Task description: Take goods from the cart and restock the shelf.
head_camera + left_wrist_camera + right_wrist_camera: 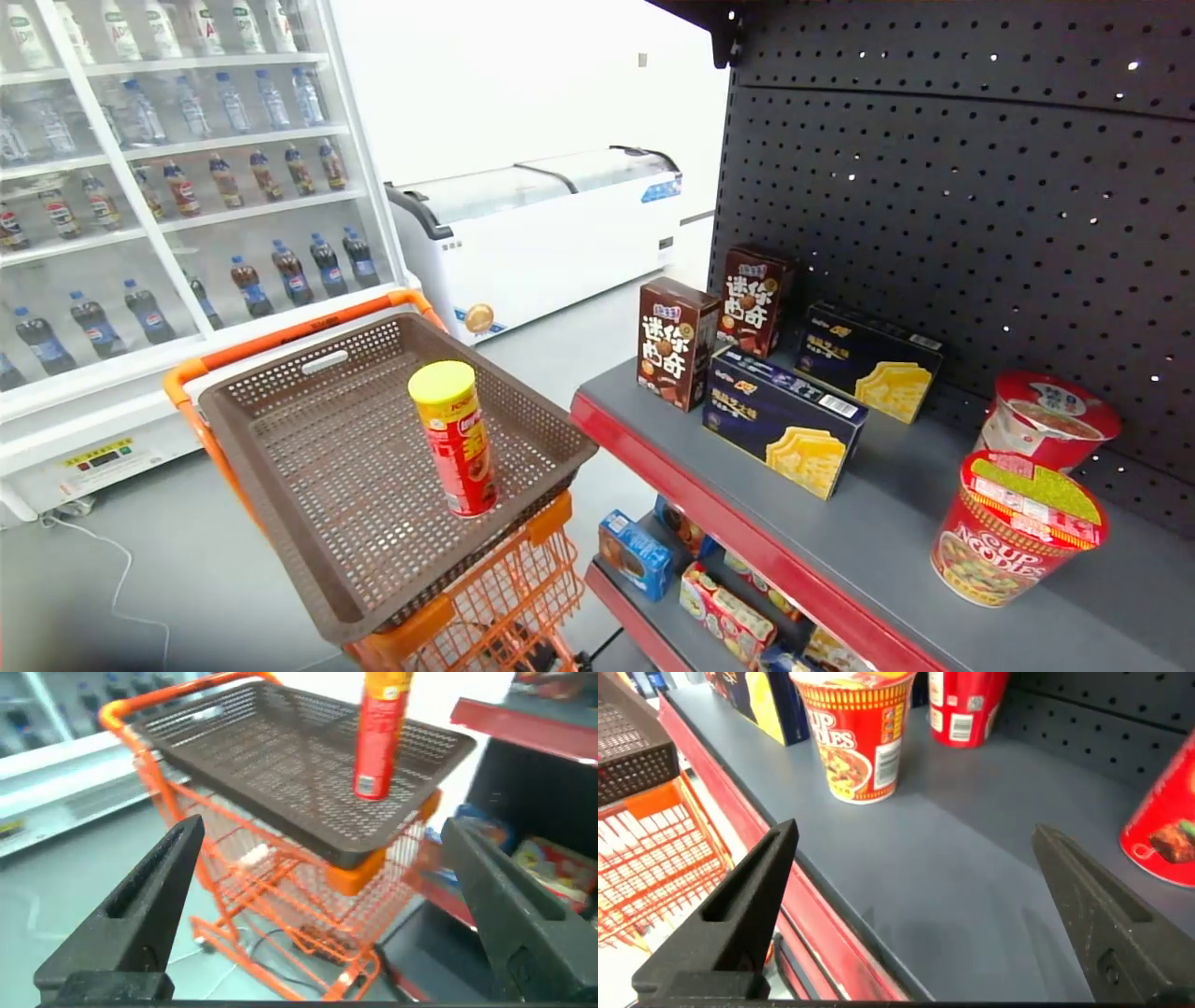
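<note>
Left end effector [320, 831], fingers spread wide and gripping nothing, is facing the orange cart [266, 891]. Ahead of it and well apart, the red chip can [378, 737] with a yellow lid is standing upright in the brown perforated basket [280, 775] on top of the cart, roughly in line with the gap between the fingers. Right end effector [915, 833], likewise wide and holding nothing, is hovering over the grey deck of the shelf [971, 887], near its red front edge. Beyond its fingers, a cup noodles tub [854, 733] is standing on the deck, and a second red cup [964, 705] is standing farther back against the pegboard. Past those cups, two dark blue boxes [784, 420] and two brown boxes [674, 343] are occupying the shelf end nearest the cart.
</note>
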`<state>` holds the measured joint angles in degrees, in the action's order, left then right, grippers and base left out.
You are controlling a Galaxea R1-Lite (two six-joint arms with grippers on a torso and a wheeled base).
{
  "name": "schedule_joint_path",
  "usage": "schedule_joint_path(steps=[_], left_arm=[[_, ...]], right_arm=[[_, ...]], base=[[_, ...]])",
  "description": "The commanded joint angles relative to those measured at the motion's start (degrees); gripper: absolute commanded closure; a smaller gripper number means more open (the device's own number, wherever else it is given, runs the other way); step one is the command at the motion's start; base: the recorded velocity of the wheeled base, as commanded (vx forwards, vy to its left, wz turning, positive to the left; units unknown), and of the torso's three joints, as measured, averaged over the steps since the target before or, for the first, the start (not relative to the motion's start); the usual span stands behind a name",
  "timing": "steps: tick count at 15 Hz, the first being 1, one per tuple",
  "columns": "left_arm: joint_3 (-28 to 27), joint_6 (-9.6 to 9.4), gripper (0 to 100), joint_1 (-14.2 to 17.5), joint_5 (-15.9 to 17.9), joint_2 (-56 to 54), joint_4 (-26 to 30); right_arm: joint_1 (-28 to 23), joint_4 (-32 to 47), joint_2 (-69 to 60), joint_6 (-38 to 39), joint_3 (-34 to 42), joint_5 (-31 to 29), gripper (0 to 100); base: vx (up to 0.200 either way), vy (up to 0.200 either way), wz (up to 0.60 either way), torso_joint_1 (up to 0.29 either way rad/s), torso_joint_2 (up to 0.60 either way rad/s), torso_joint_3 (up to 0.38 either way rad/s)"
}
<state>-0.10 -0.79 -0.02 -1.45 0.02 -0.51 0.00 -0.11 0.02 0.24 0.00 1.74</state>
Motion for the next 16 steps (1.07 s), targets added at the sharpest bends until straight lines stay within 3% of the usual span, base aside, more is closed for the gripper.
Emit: schedule_joint_path(steps=[1,5,8,9,10,11,12,14,16], left_arm=[[0.0,-2.99,0,0.1,-0.7,0.0,-0.3],[0.0,-7.38,0,0.1,2.0,0.0,-0.6],[0.0,-7.82,0,0.1,2.2,0.0,-1.1],[-9.0,-8.52,0,-0.9,3.6,5.0,-1.2],[-10.5,-8.44,0,-1.0,3.6,6.3,-1.1],[-24.9,-2.02,0,-3.7,2.9,29.8,-1.1],[-30.0,0.62,0,-3.6,1.9,37.0,-3.5],[-28.6,-2.46,0,-3.6,2.1,41.4,-2.7],[-28.7,-3.25,0,-3.8,2.2,47.0,-0.8]], right_arm=[[0.0,-0.1,0.0,0.0,0.0,0.0,0],[-0.1,-0.1,0.0,0.0,0.0,0.0,0],[-0.1,-0.1,0.0,0.0,0.0,0.0,0],[0.0,-0.1,0.0,0.0,0.0,0.0,0],[0.0,-0.1,0.0,0.0,0.0,0.0,0],[-0.1,-0.1,0.0,0.0,0.0,0.0,0],[0.0,-0.1,0.0,0.0,0.0,0.0,0],[-0.1,-0.1,0.0,0.0,0.0,-0.1,0],[-0.1,-0.1,0.0,0.0,0.0,0.0,0]], base=[[0.000,0.000,0.00,0.000,0.00,0.000],[0.000,0.000,0.00,0.000,0.00,0.000],[0.000,0.000,0.00,0.000,0.00,0.000],[0.000,0.000,0.00,0.000,0.00,0.000],[0.000,0.000,0.00,0.000,0.00,0.000],[0.000,0.000,0.00,0.000,0.00,0.000],[0.000,0.000,0.00,0.000,0.00,0.000],[0.000,0.000,0.00,0.000,0.00,0.000],[0.000,0.000,0.00,0.000,0.00,0.000]])
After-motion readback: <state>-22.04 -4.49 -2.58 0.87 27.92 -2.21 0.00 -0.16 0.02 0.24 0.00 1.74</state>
